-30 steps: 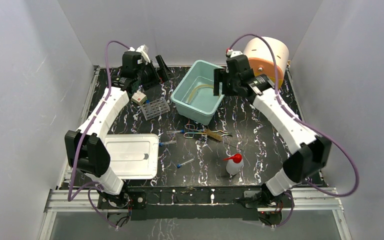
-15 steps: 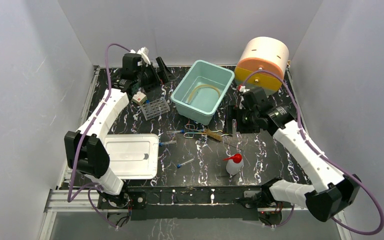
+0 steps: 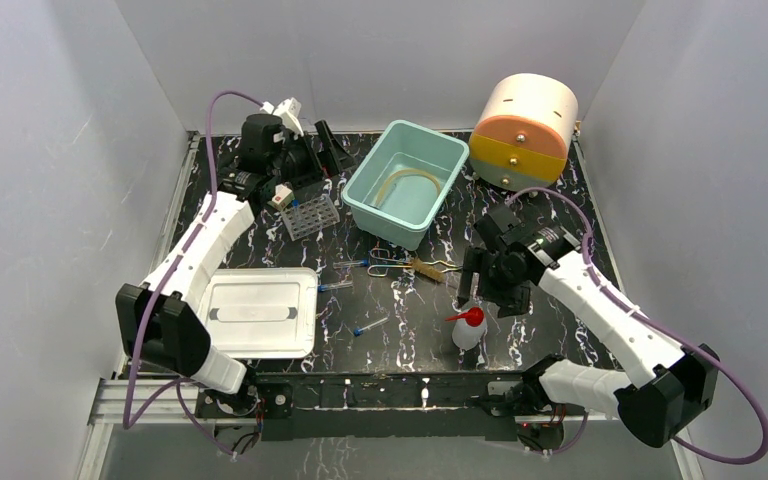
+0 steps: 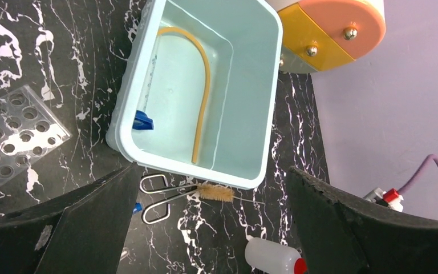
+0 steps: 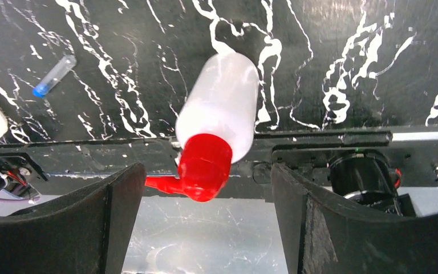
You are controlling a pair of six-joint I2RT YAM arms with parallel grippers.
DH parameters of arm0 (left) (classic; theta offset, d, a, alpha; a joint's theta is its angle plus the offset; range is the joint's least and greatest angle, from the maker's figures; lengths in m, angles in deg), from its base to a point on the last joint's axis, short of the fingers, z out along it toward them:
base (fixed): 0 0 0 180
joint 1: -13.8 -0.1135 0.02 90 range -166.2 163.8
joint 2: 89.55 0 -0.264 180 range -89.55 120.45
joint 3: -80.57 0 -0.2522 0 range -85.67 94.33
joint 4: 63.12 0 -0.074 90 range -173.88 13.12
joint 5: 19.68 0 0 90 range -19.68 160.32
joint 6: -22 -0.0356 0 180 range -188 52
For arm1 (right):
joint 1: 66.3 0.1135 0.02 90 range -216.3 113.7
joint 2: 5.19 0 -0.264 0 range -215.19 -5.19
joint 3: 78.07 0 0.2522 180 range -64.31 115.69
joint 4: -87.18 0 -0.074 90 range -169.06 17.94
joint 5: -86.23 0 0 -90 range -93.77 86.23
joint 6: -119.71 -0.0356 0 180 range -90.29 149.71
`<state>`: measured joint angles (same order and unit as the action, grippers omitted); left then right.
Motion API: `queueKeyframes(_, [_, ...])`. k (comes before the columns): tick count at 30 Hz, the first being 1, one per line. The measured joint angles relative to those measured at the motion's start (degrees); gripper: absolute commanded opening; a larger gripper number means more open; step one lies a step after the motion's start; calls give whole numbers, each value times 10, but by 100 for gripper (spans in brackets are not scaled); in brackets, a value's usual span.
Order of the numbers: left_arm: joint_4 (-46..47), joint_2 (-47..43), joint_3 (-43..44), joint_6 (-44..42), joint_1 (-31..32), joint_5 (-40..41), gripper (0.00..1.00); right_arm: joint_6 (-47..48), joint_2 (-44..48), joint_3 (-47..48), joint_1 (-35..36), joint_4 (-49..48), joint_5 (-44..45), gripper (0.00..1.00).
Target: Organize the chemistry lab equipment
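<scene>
The clear red-nozzled wash bottle (image 3: 468, 330) stands near the table's front; the right wrist view shows it (image 5: 219, 123) between my open fingers but untouched. My right gripper (image 3: 485, 293) (image 5: 205, 171) hovers just above and behind it. My left gripper (image 3: 318, 152) (image 4: 211, 171) is open and empty at the back left, above the grey tube rack (image 3: 310, 215) (image 4: 11, 137). Tan rubber tubing (image 3: 407, 180) (image 4: 202, 85) and a small blue cap (image 4: 144, 120) lie in the teal bin (image 3: 360, 190). Metal tongs (image 3: 392, 262) (image 4: 159, 197) lie in front of the bin. Thin blue-capped tubes (image 3: 370, 325) (image 5: 54, 75) lie loose.
A tan bristle brush (image 4: 215, 192) lies across the tongs. A white lidded tray (image 3: 260, 312) sits at the front left. A cream and orange drum (image 3: 522, 130) (image 4: 331, 28) stands at the back right. Grey walls close in three sides.
My right arm has swung from over the teal bin toward the front and down, and its open gripper is now over the wash bottle. The left arm has shifted only slightly.
</scene>
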<state>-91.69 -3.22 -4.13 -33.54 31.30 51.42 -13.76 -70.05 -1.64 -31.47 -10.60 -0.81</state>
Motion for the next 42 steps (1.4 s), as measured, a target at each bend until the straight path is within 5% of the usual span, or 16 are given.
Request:
queueKeyframes(11, [6,-20,-49,-4,19,1,98,-53,11,-63,1,-22,-37,94])
queueKeyframes(19, [2,-65,-80,-5,24,0,98,-74,10,-92,1,-68,-50,81])
queueKeyframes(30, [-3,-127,-153,-13,49,1,98,-70,-20,-105,1,-70,-47,84])
queueKeyframes(42, [26,-169,-251,-25,88,-5,98,-24,-62,-100,1,-85,-62,56])
